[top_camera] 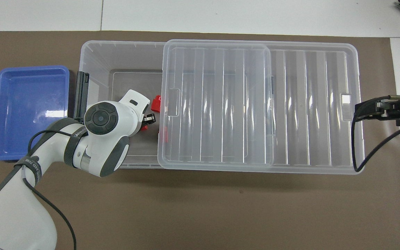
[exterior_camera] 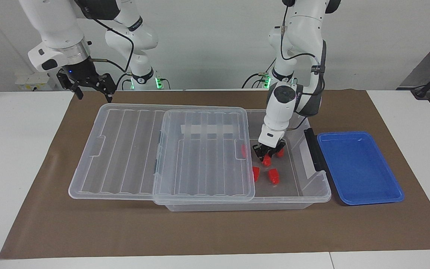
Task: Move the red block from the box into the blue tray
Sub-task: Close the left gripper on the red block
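From overhead, my own white left arm point(top_camera: 106, 139) blocks nearly everything under it, so my left gripper point(exterior_camera: 267, 157) and the small bright-red plastic block point(exterior_camera: 267, 160) it's clamped on barely show there. Another red block point(exterior_camera: 243, 150) is only a smear through the ribbed clear plastic lid point(exterior_camera: 203, 153). My right gripper point(top_camera: 361, 113) gets chopped by the frame edge overhead. The bench point(exterior_camera: 21, 149) corners run out of frame too.

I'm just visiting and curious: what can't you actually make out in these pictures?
- Overhead view: the left arm's own wrist covers the left gripper and the red block under it.
- Both views: the slid-aside lid blurs the red blocks beneath its edge.
- Overhead view: the right gripper is cut off by the edge.
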Motion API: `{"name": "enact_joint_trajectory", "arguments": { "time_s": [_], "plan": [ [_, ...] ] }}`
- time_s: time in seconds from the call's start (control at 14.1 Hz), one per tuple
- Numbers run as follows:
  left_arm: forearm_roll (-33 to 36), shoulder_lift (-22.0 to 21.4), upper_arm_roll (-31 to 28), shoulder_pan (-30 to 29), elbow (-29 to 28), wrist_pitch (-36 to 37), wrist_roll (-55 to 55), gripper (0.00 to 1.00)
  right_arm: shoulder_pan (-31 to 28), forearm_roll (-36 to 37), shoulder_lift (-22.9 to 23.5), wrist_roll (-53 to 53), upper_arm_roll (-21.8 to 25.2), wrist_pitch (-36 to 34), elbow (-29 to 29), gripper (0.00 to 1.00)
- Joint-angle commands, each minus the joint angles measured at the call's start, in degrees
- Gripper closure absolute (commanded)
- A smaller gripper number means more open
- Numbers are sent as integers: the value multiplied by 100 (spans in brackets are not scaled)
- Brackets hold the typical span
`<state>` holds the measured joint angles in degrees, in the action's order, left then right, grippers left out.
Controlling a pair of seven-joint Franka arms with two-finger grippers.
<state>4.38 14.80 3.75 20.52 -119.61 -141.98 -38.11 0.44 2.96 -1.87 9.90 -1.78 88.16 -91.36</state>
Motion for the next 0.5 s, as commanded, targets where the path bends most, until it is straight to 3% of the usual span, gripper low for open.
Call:
{"name": "enact_joint_trajectory", "arguments": {
  "time_s": [0.0,0.42],
  "plan": [
    [116,-144,-15,-22,6,203,49,85,8,-50,-182,-137,55,53,-198,1],
    [116,-179,-50,-118,1596,2522,189,85,-18,-50,-139,-190,64,122,-171,1]
  ]
}}
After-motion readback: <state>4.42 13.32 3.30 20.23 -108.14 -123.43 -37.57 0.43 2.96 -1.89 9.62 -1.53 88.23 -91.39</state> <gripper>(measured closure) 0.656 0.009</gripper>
